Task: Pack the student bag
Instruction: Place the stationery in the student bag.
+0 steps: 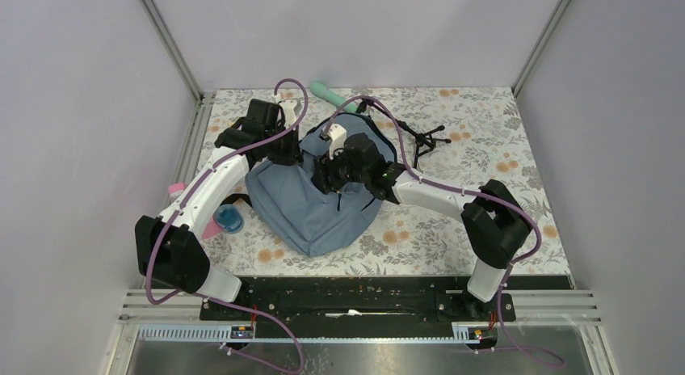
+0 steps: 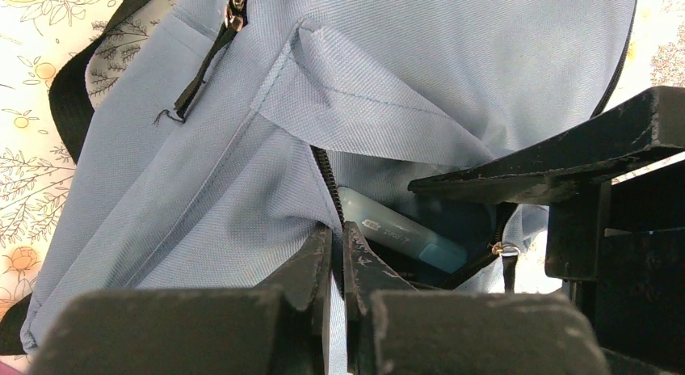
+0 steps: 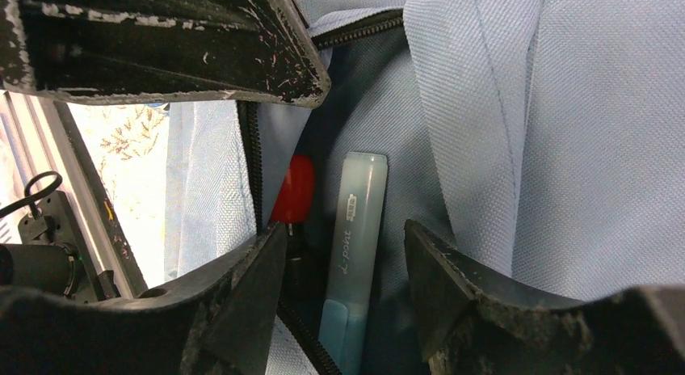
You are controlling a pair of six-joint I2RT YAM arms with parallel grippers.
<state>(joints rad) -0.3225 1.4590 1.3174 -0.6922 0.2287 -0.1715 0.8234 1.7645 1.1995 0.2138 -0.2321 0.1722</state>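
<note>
The slate-blue student bag [image 1: 319,213] lies in the middle of the table with a zip pocket held open. My left gripper [image 2: 338,239] is shut on the fabric edge of that pocket beside the zipper, lifting it; from above it sits at the bag's upper left [image 1: 296,153]. My right gripper [image 3: 346,231] stands open over the pocket mouth [image 1: 336,173]. A pale teal marker [image 3: 354,246] lies inside the pocket between its fingers, touching neither. A red-capped pen [image 3: 293,189] lies next to it. The marker [image 2: 400,234] also shows in the left wrist view.
A teal object [image 1: 325,90] lies at the back edge and a black folding stand [image 1: 424,139] right of the bag. A blue round item [image 1: 229,220] and a pink one [image 1: 175,187] sit by the left arm. The floral tablecloth [image 1: 485,116] covers the table.
</note>
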